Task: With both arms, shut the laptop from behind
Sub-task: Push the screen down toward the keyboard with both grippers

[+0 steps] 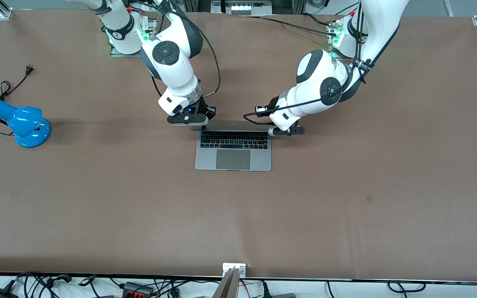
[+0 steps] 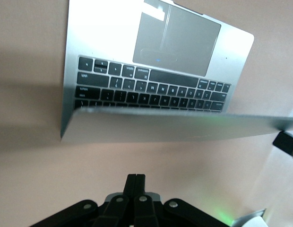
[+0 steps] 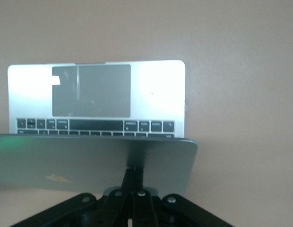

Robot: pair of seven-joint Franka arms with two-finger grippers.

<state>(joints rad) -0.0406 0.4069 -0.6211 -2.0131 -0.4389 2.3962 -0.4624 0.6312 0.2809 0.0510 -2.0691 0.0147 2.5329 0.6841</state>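
We see the laptop point(image 1: 233, 149) sitting open mid-desk point(image 1: 346, 198), base flat, keyboard and trackpad facing up, lid raised at the edge nearest the robot bases. Right hand point(image 1: 196, 126) is clenched, fingers pressed together, tips against the back of the lid near the corner toward the right arm's end of the desk; right wrist view shows the fingers point(image 3: 133, 177) meeting the lid's outer face, just beside the faint logo. Left hand point(image 1: 283, 133) is also clenched, holding nothing, by the lid's other corner; in left wrist view its fingers point(image 2: 135, 184) sit just short of the lid, apart from it. Blue desk lamp point(image 1: 19, 122) with a black cord lies well apart from the laptop, toward the right arm's end of the desk.
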